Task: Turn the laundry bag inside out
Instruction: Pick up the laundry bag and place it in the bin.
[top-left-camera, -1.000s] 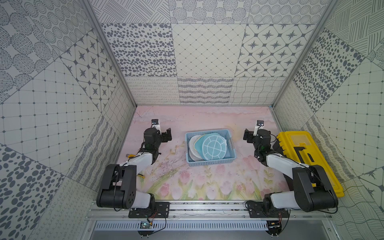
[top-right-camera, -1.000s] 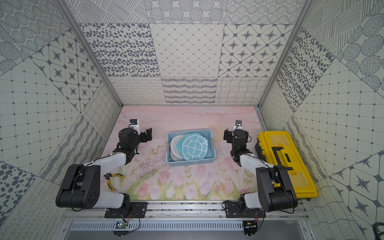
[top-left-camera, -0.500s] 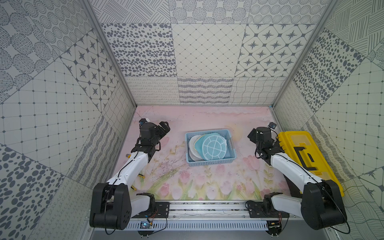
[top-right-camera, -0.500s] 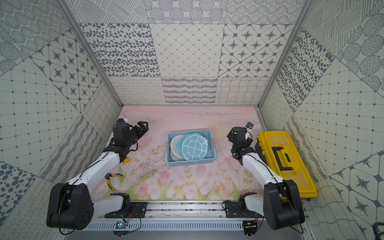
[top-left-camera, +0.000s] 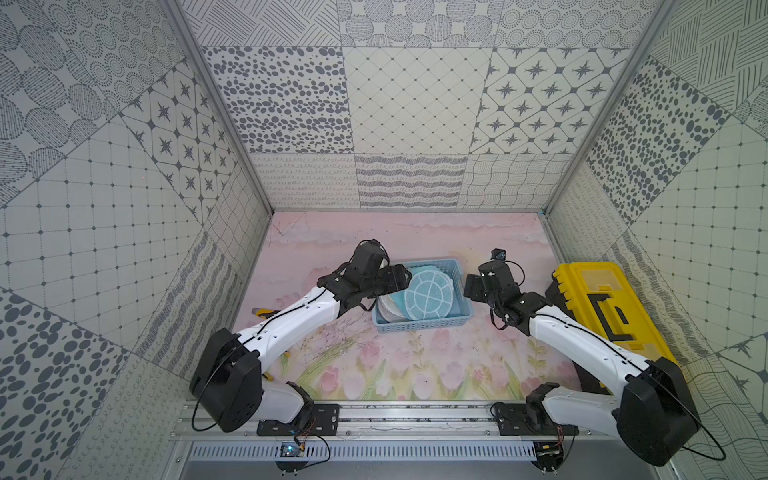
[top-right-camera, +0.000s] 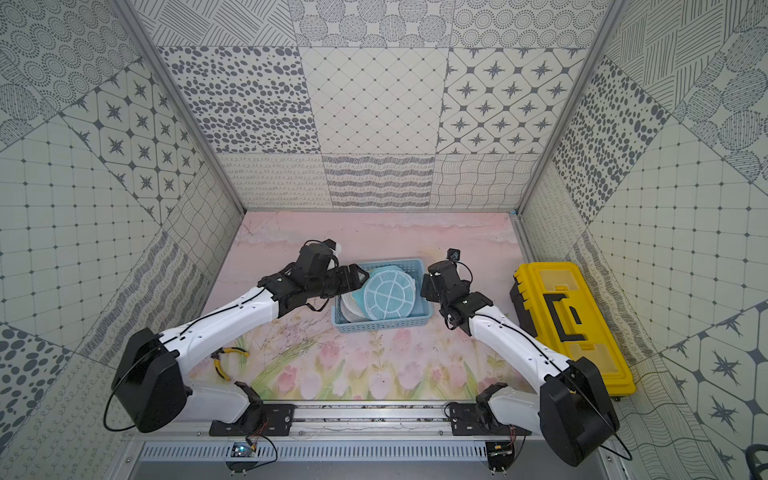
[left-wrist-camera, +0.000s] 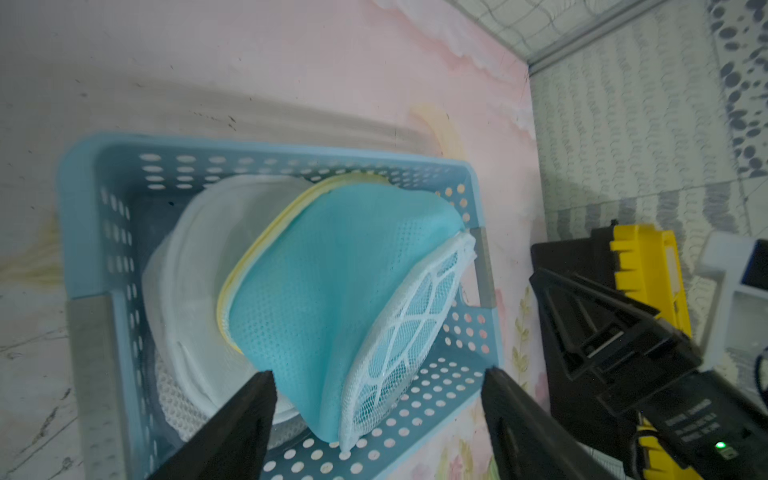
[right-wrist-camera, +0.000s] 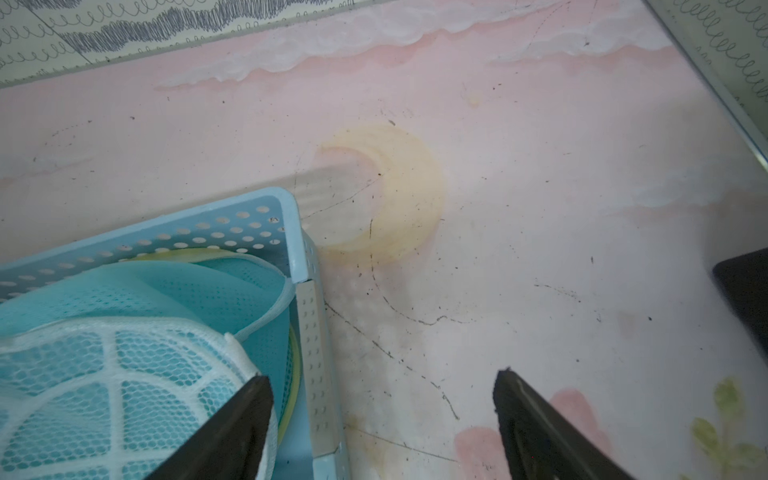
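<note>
Laundry bag (top-left-camera: 428, 296) sits in basket (top-left-camera: 419, 327), frame centre in both top views. Left gripper (left-wrist-camera: 380, 372) gapes wide, bag between its jaws, ungripped. Right gripper (right-wrist-camera: 382, 374) also wide at basket corner, empty.

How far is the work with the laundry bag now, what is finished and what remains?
Done: nothing visible; the blue mesh laundry bag lies in the basket, ungripped. In hand: the left gripper hangs open over the bag; the right gripper is open at the basket's side. Left: grasping, lifting out, inverting.
</note>
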